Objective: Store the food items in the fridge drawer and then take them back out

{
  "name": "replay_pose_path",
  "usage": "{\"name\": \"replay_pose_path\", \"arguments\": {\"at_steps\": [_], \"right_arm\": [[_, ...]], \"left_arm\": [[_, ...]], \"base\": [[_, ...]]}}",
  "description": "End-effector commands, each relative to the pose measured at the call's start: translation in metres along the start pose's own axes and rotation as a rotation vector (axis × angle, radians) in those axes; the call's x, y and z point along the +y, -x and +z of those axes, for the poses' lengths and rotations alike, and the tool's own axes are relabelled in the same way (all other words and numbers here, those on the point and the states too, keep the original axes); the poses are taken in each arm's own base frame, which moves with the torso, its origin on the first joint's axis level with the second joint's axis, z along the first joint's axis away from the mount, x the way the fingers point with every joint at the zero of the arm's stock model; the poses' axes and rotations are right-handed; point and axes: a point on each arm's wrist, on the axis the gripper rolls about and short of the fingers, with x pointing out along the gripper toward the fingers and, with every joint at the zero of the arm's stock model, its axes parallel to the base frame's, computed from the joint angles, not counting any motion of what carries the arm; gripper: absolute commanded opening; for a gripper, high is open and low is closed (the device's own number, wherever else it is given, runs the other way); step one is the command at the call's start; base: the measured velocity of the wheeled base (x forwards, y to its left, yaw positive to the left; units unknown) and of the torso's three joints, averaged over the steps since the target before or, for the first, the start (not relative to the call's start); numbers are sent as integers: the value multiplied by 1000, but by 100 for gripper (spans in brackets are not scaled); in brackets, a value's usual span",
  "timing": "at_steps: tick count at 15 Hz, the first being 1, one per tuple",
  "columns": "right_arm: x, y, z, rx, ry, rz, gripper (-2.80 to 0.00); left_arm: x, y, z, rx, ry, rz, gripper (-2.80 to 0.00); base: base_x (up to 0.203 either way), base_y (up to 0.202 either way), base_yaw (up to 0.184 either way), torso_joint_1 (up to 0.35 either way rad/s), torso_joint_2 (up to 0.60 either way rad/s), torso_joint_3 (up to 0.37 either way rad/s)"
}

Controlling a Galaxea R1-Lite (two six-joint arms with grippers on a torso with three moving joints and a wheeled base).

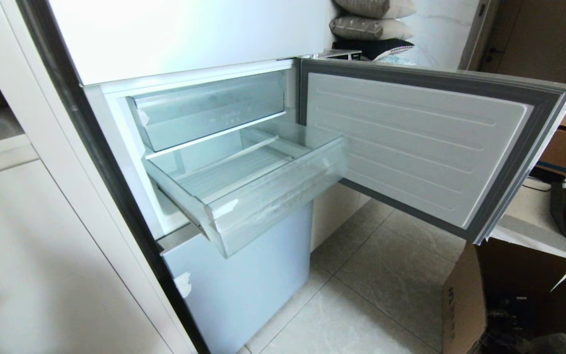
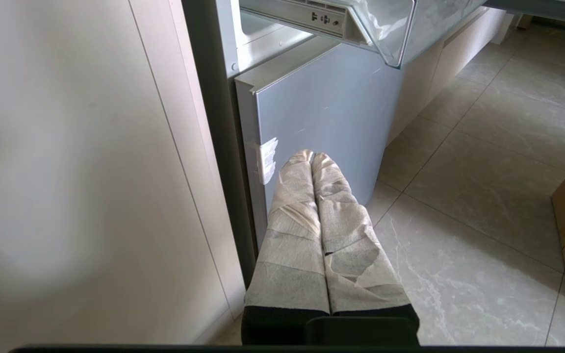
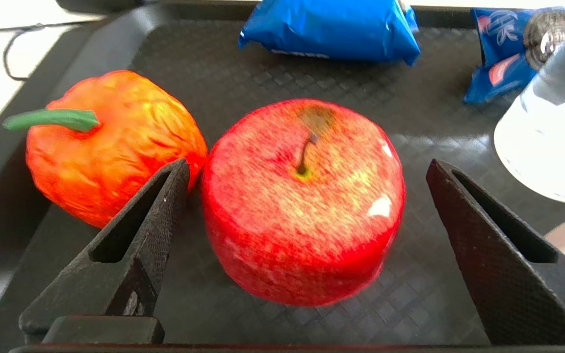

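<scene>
Two claws show up, one for each arm. The right gripper (image 3: 307, 169) hangs over a black tray (image 3: 410, 122) with its jaws spread wide, and a red apple (image 3: 302, 201) sits between them, held by nothing. An orange pepper (image 3: 111, 147) with a green stem sits at the apple's 9 o'clock, touching it. Blue snack packs (image 3: 331, 29) lie at 12 o'clock. The left gripper (image 2: 312, 159) is low by the fridge with its taped fingers (image 2: 292, 230) pressed together, holding nothing. The fridge drawer (image 1: 283, 196) is pulled out, beside the open fridge door (image 1: 410, 142).
</scene>
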Motion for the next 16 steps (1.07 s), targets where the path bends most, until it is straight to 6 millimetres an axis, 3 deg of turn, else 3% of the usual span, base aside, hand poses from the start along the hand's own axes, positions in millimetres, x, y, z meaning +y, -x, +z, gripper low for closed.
{"name": "replay_pose_path", "arguments": {"at_steps": [1,8,9,16], "right_arm": [[0,-1,-2,2,-1,3,0],[-1,-3,-5,9,-3,3,0],[-1,-3,-5,11,-5,3,-280],[4,10,5,-4,-1,8,-280]], "left_arm": [[0,0,0,2,0,0,-280],[0,0,0,2,0,0,-280],[0,0,0,2,0,0,-280],[0,0,0,2,0,0,-280]], "base": [[0,0,0,0,0,0],[0,0,0,0,0,0],[0,0,0,0,0,0],[0,0,0,0,0,0]]}}
